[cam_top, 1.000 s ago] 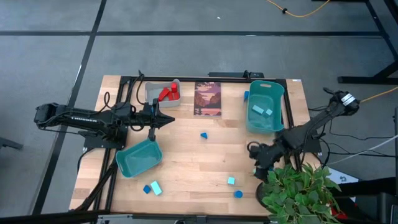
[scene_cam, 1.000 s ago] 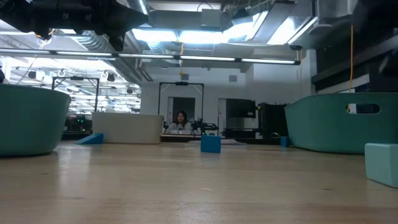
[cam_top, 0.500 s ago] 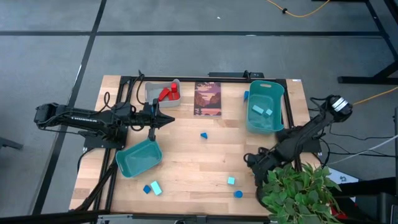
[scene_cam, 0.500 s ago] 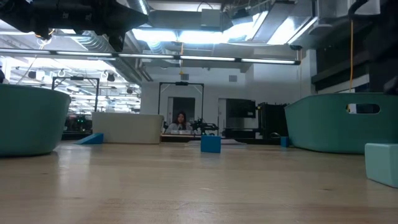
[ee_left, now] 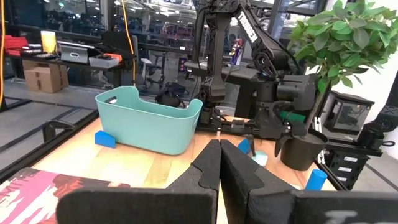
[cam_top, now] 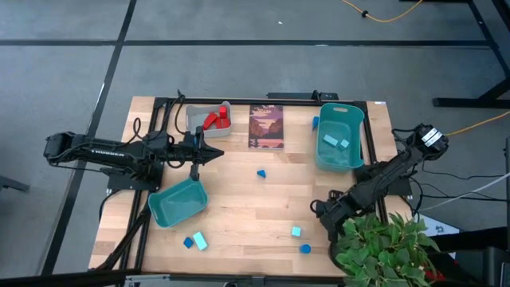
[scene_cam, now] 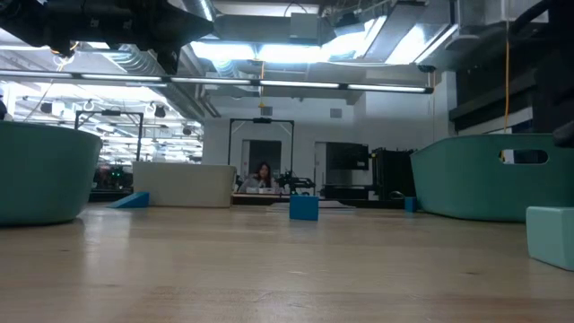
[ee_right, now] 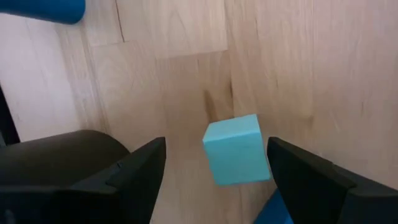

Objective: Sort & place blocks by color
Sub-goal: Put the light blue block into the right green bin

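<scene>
A light cyan cube (cam_top: 296, 231) (ee_right: 235, 149) rests flat on the table near its front edge, with a dark blue block (cam_top: 305, 249) just nearer. My right gripper (cam_top: 322, 210) (ee_right: 216, 146) points steeply down just right of the cube. It is open, and in its wrist view another cyan cube shows in the gap between the fingers, untouched. My left gripper (cam_top: 217, 154) (ee_left: 219, 144) waits level and shut at the left, holding nothing. Another blue block (cam_top: 260, 172) (scene_cam: 303, 208) lies mid-table. A blue and cyan pair (cam_top: 194, 241) lies at the near left.
A teal bin (cam_top: 338, 137) with cyan blocks stands at the far right, a blue block (cam_top: 316, 123) beside it. A grey bin (cam_top: 196, 116) holds red blocks. A second teal bin (cam_top: 177, 201) sits near left. A picture card (cam_top: 266, 126) lies far centre, and a potted plant (cam_top: 382, 247) is near right.
My right gripper has sunk toward the table and shifted a little toward the cyan cube, tipping more steeply down and rolling. It stays open. No block has moved.
</scene>
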Robot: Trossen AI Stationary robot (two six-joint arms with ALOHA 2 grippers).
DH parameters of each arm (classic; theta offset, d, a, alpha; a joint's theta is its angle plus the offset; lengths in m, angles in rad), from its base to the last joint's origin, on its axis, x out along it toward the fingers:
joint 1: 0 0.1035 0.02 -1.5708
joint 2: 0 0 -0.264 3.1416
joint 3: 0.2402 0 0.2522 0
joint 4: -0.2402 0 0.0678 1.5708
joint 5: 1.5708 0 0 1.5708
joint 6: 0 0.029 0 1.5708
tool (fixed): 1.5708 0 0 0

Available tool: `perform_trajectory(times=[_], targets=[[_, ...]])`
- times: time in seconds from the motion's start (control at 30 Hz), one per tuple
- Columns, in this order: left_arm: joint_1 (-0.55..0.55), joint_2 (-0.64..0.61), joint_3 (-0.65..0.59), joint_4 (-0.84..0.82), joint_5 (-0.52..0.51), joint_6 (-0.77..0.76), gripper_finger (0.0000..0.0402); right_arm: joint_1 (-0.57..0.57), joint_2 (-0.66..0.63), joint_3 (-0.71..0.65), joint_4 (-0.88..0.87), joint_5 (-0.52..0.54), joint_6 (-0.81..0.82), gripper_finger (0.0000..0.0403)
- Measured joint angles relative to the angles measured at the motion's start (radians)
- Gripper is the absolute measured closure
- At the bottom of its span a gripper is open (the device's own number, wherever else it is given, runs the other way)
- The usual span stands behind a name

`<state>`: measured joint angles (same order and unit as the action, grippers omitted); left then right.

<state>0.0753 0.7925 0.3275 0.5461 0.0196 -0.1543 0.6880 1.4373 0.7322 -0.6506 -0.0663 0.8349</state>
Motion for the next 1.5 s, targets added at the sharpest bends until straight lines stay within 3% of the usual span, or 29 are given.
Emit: perform_trajectory(times=[1.03,1.23,1.5], targets=[[0.000,0.000,0.000,0.000,0.000,0.000,0.0402,0.000,0.006,-0.006,-0.045,0.077,-0.002,0.0123],[0.000,0.000,0.000,0.006,-0.002,-0.001,0.0402,0.000,0.005,-0.005,-0.068,0.100,0.016,0.0163],[0.000,0.000,0.000,0.009,-0.003,-0.002,0.0402,0.000,-0.001,-0.015,-0.052,0.133,0.024,0.0272]])
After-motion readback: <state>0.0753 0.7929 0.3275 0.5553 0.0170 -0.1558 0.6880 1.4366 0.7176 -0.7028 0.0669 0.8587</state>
